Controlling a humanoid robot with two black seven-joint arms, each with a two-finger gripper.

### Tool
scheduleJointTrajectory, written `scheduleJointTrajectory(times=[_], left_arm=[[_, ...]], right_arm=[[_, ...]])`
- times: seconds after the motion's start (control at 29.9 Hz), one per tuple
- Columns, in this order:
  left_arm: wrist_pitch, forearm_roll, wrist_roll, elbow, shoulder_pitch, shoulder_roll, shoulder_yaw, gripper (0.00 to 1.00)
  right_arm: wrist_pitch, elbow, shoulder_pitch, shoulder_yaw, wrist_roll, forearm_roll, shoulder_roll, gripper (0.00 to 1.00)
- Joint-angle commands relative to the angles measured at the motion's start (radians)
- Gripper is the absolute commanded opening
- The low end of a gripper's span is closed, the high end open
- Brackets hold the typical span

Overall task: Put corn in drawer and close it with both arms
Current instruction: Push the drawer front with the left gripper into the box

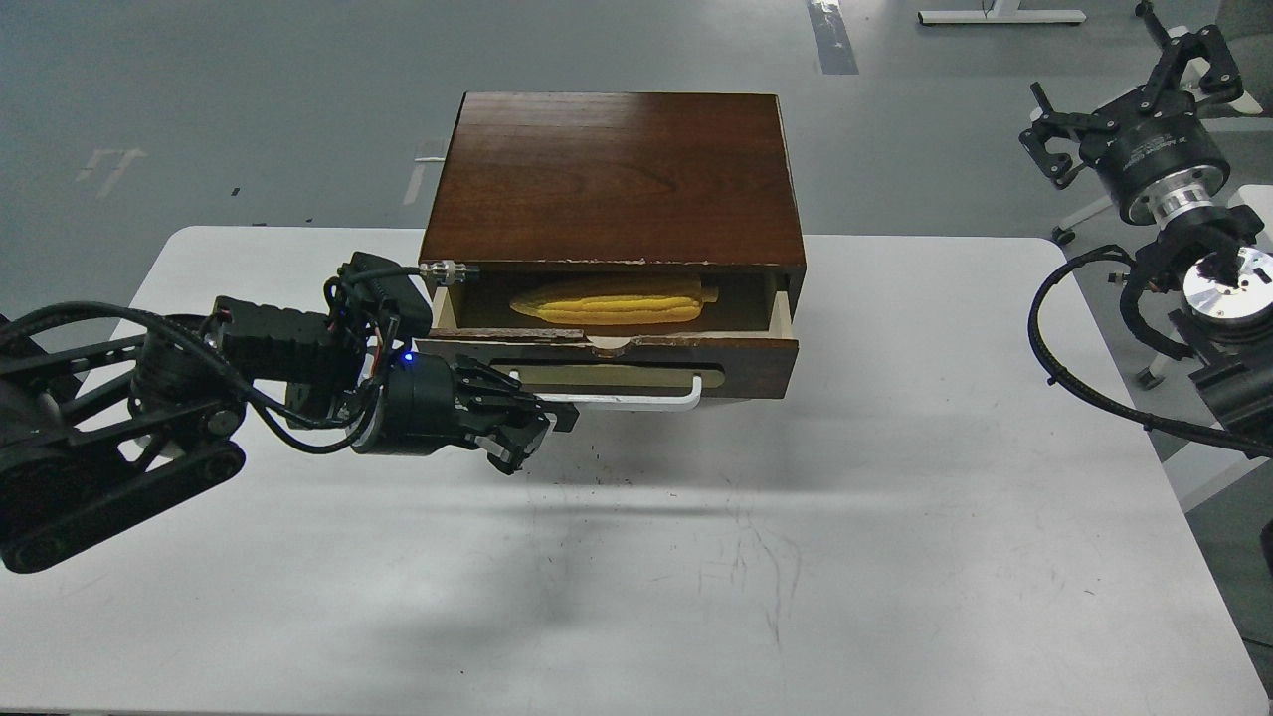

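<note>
**Corn is in; the drawer waits to be pushed shut**

The corn (609, 299) lies lengthwise inside the drawer (636, 350), stub end to the right, just beyond and above the left gripper's fingers (502, 416). The drawer stands partly open, its pale interior showing under the dark cabinet (617, 179).

The left gripper (512, 423) sits at the left end of the white bar handle (636, 400), its fingers bunched around that end. They look close together, but against the dark drawer front I cannot tell whether they actually clamp the bar or only rest against it.

The right gripper (1188, 70) is raised well off to the right, far from the drawer, its 2 fingers spread and holding nothing.

Judging from this, the closing step is in hand. To do it well:

- Push straight toward the cabinet, not sideways; a push from the left end alone is likely to skew the drawer in its slot.
- Bring the right gripper to the handle's right end or the drawer front there, so that both sides advance evenly.
- If the fingers do grip the bar, free them before the front meets the cabinet, to avoid pinching.
- The corn lies low enough that it should clear the top edge.

Faint white lettering rings the right arm's wrist housing (1159, 154), too small to read. No other writing is legible.
</note>
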Motion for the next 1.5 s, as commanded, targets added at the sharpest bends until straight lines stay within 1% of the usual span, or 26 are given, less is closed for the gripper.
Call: scheduleJointTrajectory(times=[0.0,0.3,0.94,1.47], left_arm=[[0.0,-0.006,0.002,0.002,0.0,0.002,0.0,0.0],[0.0,-0.043,0.0,0.059,-0.02,-0.002,-0.002,0.0],[0.0,-0.043,0.0,0.085,-0.023,-0.005,-0.002,0.0],[0.0,-0.045,0.0,0.157,-0.035,-0.057,-0.002,0.0]], right_arm=[[0.0,0.0,0.001,0.0,0.0,0.0,0.0,1.0],[0.0,0.0,0.001,0.0,0.0,0.0,0.0,1.0],[0.0,0.0,0.001,0.0,0.0,0.0,0.0,1.0],[0.0,0.0,0.001,0.0,0.0,0.0,0.0,1.0]])
